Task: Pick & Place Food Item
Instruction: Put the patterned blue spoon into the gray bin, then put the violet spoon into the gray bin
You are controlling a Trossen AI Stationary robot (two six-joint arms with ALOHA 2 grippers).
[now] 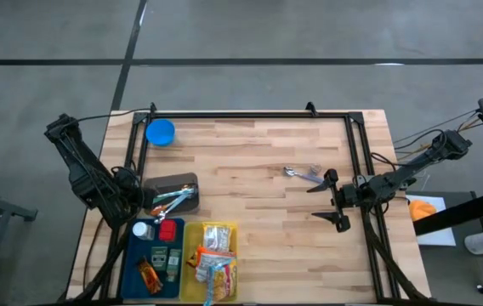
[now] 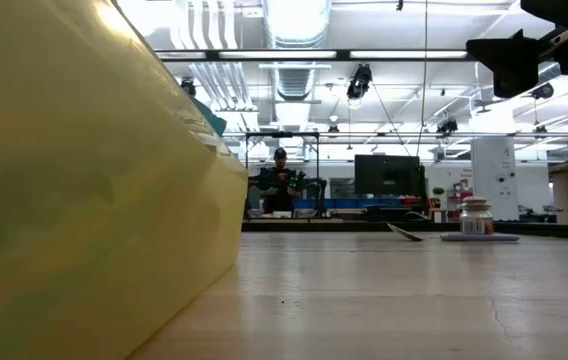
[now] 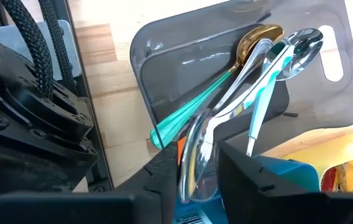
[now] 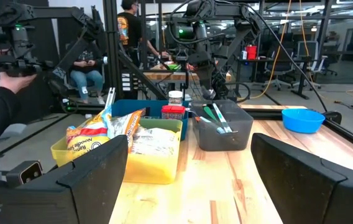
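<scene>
My left gripper [image 3: 198, 163] points steeply down at the near end of a grey bin [image 3: 164, 50] of cutlery at the table's left [image 1: 173, 197]. Its fingers stand slightly apart on either side of the bowl of a shiny metal spoon [image 3: 196, 155]. That spoon lies in the bin beside a teal-handled gold spoon [image 3: 226, 78] and a light blue utensil [image 3: 260, 106]. Noodle packets [image 1: 216, 255] lie in a yellow bin [image 1: 189, 285]. My right gripper [image 1: 331, 201] waits open and level at the table's right. My left gripper has the metal spoon's bowl end [image 3: 195, 177] between its two fingers, coming from above and slanting down. A narrow gap shows beside the bowl, and I cannot tell whether either finger touches it. The spoon's handle [image 3: 304, 46] rests on the other cutlery in the bin.
A blue bin [image 1: 133, 268] at the near left holds a white-lidded jar [image 1: 142, 229], a red-lidded tub [image 1: 169, 229] and snacks. A blue bowl [image 1: 160, 132] sits far left. A metal spoon and a small clear jar lie mid-right. Bare wood lies between.
</scene>
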